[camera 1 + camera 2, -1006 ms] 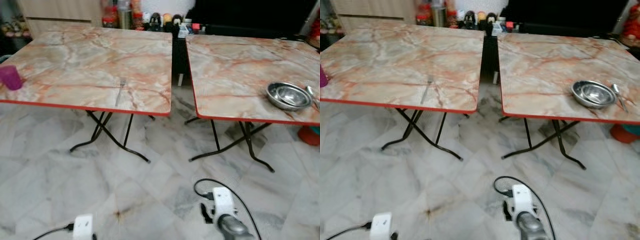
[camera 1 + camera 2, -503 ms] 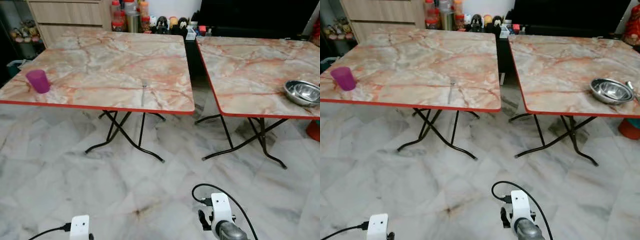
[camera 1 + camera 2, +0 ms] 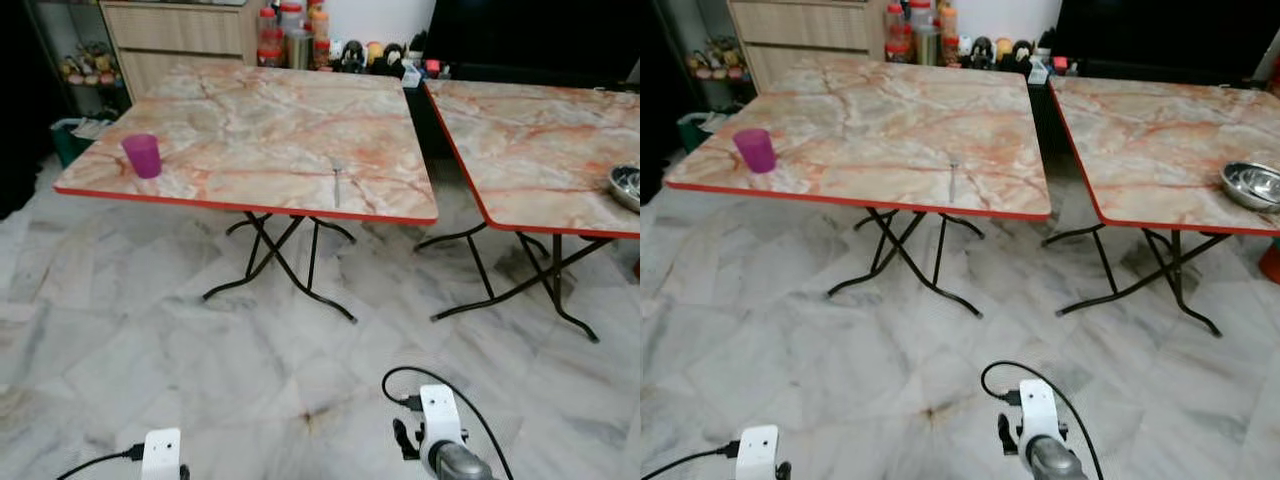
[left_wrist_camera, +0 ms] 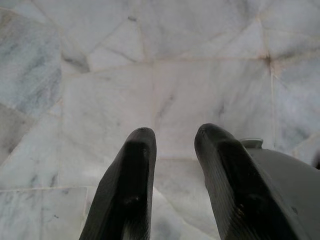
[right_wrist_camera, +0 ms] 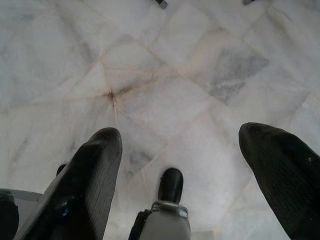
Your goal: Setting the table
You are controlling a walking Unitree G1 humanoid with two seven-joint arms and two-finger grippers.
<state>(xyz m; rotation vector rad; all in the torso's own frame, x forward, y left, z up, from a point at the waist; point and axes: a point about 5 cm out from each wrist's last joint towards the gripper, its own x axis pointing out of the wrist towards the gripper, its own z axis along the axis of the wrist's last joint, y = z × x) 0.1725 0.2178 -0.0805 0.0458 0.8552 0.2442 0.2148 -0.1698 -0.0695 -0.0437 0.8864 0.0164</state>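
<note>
Three table things wait: a purple cup (image 3: 142, 156) near the left bench's (image 3: 250, 110) front corner looks light and stiff plastic, best pinched across its rim; a thin fork (image 3: 337, 181) lies flat near the front edge, slippery; a steel bowl (image 3: 1252, 185) sits on the right bench (image 3: 1160, 130). Both arms hang low over the marble floor (image 3: 200, 360), the left pincer (image 4: 172, 150) narrowly apart, the right pincer (image 5: 180, 150) wide apart, both empty.

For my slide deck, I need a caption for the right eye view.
Two marble-patterned folding tables on a marble floor: purple cup and fork on the left one, steel bowl on the right.

Two red-edged marble-patterned folding tables (image 3: 250, 120) on a pale veined marble floor (image 3: 150, 330), wooden drawer cabinet (image 3: 180, 35) behind.
</note>
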